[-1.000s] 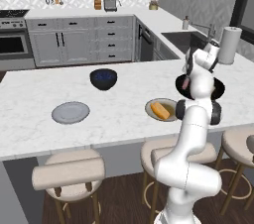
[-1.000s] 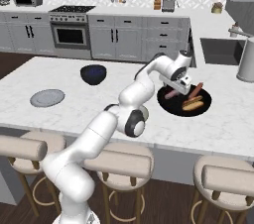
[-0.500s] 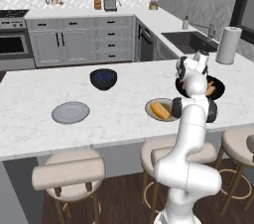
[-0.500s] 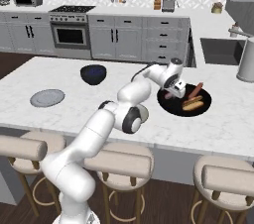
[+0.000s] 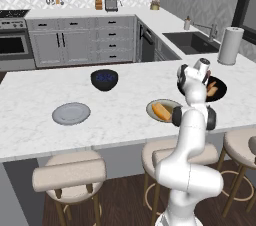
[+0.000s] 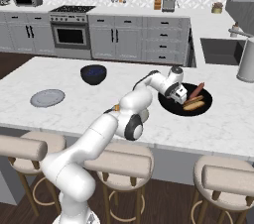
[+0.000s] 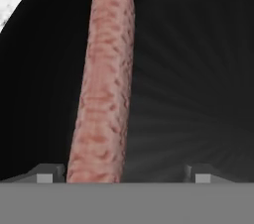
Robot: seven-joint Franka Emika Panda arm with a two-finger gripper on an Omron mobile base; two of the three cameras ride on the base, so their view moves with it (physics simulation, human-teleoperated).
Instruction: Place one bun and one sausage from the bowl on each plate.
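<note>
Close up in the hand view, one slim pinkish-brown sausage (image 7: 103,84) lies lengthwise on the floor of the wide black round bowl (image 7: 198,69), running from 6 toward 12 o'clock. The two dark fingers (image 7: 47,173) stand wide apart, the sausage close beside the left one, gripping nothing. The bottom edge cuts off its near end.

From the right base view, the gripper (image 6: 180,95) sits low over the bowl (image 6: 171,105), where one sausage (image 6: 195,91) and one golden-orange bun (image 6: 194,104) show at its 3 o'clock.

The left base view shows a pale-rimmed plate (image 5: 151,111) carrying an orange bun (image 5: 160,111), partly hidden by the arm.

Farther along the white marble counter (image 5: 30,100) sit one grey plate (image 5: 71,113) and one dark blue bowl (image 5: 104,79).
</note>
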